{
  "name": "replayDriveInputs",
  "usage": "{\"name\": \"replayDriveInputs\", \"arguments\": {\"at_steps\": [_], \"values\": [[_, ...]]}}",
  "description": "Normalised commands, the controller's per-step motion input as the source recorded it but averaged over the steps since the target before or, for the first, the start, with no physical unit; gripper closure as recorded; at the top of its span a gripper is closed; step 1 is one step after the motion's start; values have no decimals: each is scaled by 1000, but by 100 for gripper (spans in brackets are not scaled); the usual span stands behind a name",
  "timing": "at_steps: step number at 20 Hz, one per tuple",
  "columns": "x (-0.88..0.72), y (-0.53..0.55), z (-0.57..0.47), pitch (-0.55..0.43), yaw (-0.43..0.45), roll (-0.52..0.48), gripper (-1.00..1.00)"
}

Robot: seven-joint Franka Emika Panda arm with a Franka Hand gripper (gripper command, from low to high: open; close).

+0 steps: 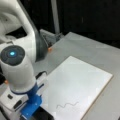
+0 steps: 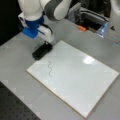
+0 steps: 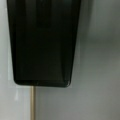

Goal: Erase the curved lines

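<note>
Whether the jaws stood apart or clamped could not be told, for the fingers were hidden. The gripper point(image 2: 44, 43) hung beneath the blue wrist mount point(image 2: 31, 27) of the white arm point(image 2: 32, 8), and directly under it sat the black rectangular eraser block point(image 2: 42, 51), which filled most of the wrist view point(image 3: 42, 42). In a front view the block rested at the board's ten o'clock corner, its lower end over the edge of the white rectangular board with a wooden rim point(image 2: 82, 80). In the wrist view a thin tan strip of that rim point(image 3: 32, 102) ran down from the block toward six o'clock.

The curve lines point(image 2: 50, 68), a thin dark-grey wavy stroke, lay on the board just beside the block, at its five o'clock, unerased. In a front view the same stroke point(image 1: 67, 104) sat near the board's six o'clock edge, at three o'clock from the blue mount point(image 1: 31, 105).

The board lay on the grey surface point(image 2: 15, 60). A small orange object point(image 2: 81, 28) lay on the surface at twelve o'clock from the board.
</note>
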Motion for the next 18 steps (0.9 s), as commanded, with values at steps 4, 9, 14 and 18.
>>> {"name": "replayDriveInputs", "arguments": {"at_steps": [4,9,14,18], "values": [[-27,20,-211,-140,-19,169,-100],[-9,26,-192,-154,14,135,-100],[10,20,-184,-161,31,89,-100],[-6,28,-162,-166,14,53,-100]]}}
